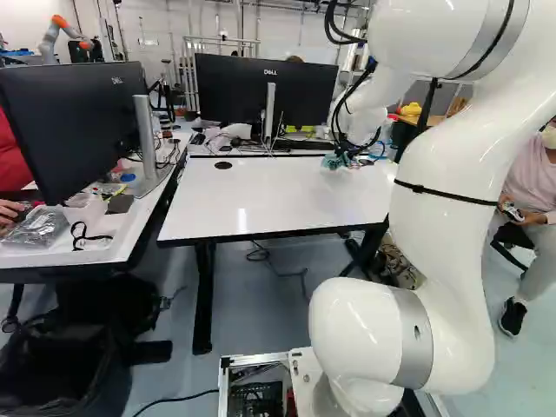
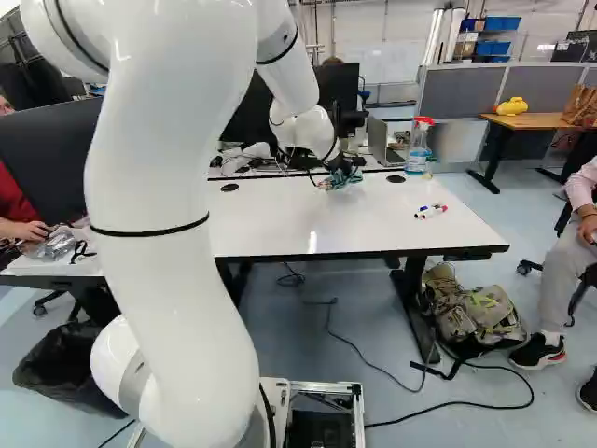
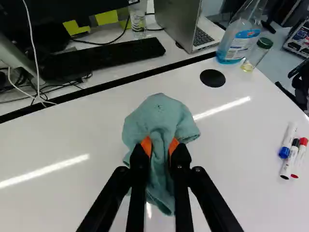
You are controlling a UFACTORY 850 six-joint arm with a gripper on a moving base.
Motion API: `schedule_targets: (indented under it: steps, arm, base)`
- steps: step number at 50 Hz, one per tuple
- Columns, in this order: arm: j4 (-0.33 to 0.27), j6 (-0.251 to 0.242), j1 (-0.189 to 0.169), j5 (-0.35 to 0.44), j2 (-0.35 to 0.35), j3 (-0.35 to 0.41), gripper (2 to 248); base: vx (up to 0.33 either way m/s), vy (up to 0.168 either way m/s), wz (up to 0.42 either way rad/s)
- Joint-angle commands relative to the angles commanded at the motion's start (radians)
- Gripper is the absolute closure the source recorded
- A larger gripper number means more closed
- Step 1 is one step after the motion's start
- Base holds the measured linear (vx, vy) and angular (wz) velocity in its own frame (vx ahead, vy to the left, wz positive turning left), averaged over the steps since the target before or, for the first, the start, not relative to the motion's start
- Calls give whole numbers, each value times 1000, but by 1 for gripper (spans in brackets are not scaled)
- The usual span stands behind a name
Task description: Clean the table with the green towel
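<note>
In the right base view my gripper (image 2: 347,172) is low over the far part of the white table (image 2: 373,219), with the green towel (image 2: 333,181) at its fingertips. The wrist view shows the gripper (image 3: 160,147) shut on the bunched towel (image 3: 159,116), its orange pads (image 3: 147,144) pressing the cloth from two sides. Folds spread out ahead of the fingers and trail back beneath them. Whether the cloth touches the tabletop I cannot tell for sure.
Several markers (image 2: 431,211) lie toward the table's right side. A spray bottle (image 2: 419,147) and a small green-capped bottle (image 3: 257,54) stand at the far right corner. Behind the table are monitors (image 1: 265,91), a keyboard (image 3: 104,57) and a laptop (image 3: 186,24). Another robot (image 1: 62,36) stands far left.
</note>
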Motion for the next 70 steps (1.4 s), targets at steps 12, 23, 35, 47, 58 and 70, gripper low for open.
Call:
schedule_targets:
  steps: [12, 23, 35, 47, 58, 70]
  arm:
    - [0, 0, 4, 0, -55, -67, 192]
    - [0, 0, 11, 0, -104, -128, 192]
    - [0, 0, 21, 0, -156, -194, 192]
    - [0, 0, 30, 0, -208, -262, 192]
    - [0, 0, 38, 0, -242, -291, 192]
    - [0, 0, 43, 0, -277, -310, 192]
  base:
    - [0, 0, 0]
    - [0, 0, 0]
    - [0, 0, 0]
    - [0, 0, 0]
    - [0, 0, 0]
    - [0, 0, 0]
